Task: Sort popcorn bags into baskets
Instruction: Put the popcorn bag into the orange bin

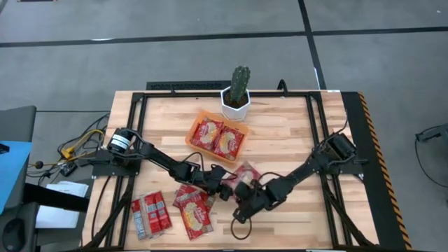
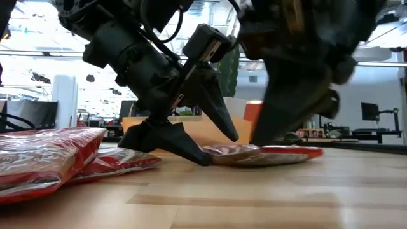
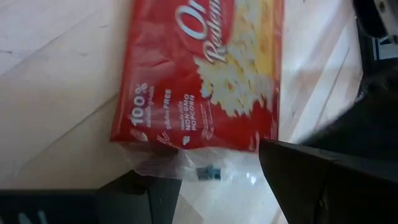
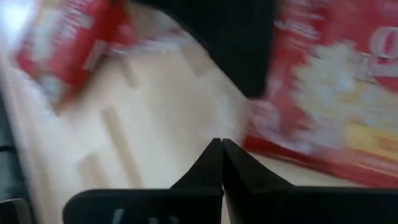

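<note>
A single popcorn bag is found lying flat on the table between both lowered grippers. The left gripper is seen spread, its fingers straddling the bag's clear sealed edge, while the right gripper is pressed together, empty, just beside the bag. Two bags are noted in the orange basket, with others left near the table's front edge.

1. On the red popcorn bag seen in the left wrist view, "100%" is printed in white, with "gluten free" and "non-GMO popcorn" in small letters beside it.
2. Higher on the same bag, partial cursive lettering is seen, cut off: "Or" and "Reden".
3. No other text can be read.
</note>
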